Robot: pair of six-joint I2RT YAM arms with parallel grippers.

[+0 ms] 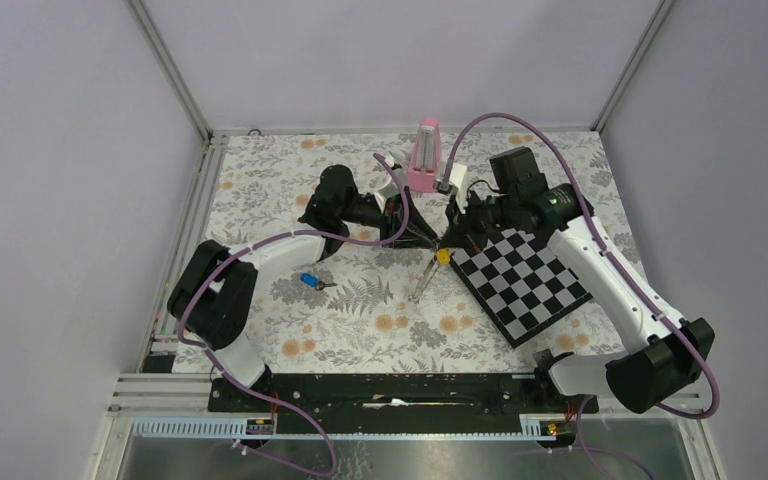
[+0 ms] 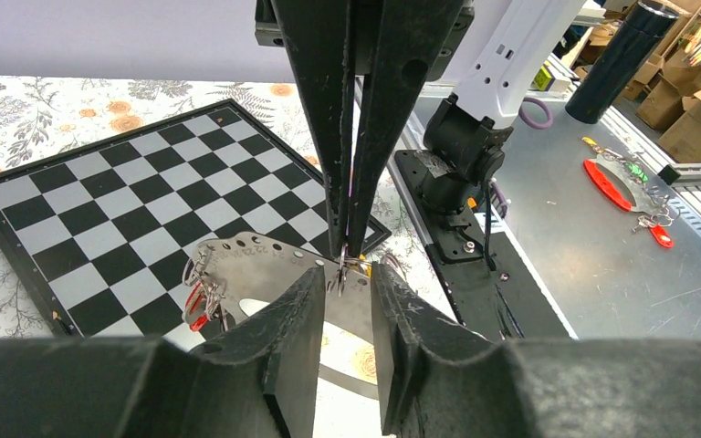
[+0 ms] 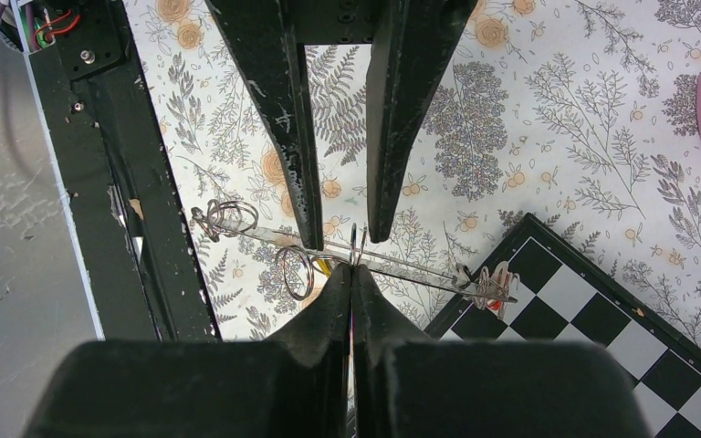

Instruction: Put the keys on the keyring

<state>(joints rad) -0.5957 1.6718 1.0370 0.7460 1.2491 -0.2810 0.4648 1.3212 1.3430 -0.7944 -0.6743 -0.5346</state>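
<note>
The keyring (image 1: 426, 278) is a flat grey loop with several small silver rings and a red piece (image 2: 193, 310). It hangs tilted below the two grippers at mid-table. My right gripper (image 1: 448, 238) is shut on one small ring at the loop's top (image 3: 353, 246). My left gripper (image 1: 422, 236) is open, its fingertips (image 2: 303, 283) either side of that ring without closing on it. The yellow key (image 1: 443, 257) sits right by the held ring, mostly hidden. The blue key (image 1: 310, 281) lies on the floral cloth to the left, apart from both grippers.
A black-and-white chessboard (image 1: 530, 285) lies at the right under my right arm. A pink metronome-like block (image 1: 425, 155) stands at the back centre. The black base rail (image 1: 390, 392) runs along the near edge.
</note>
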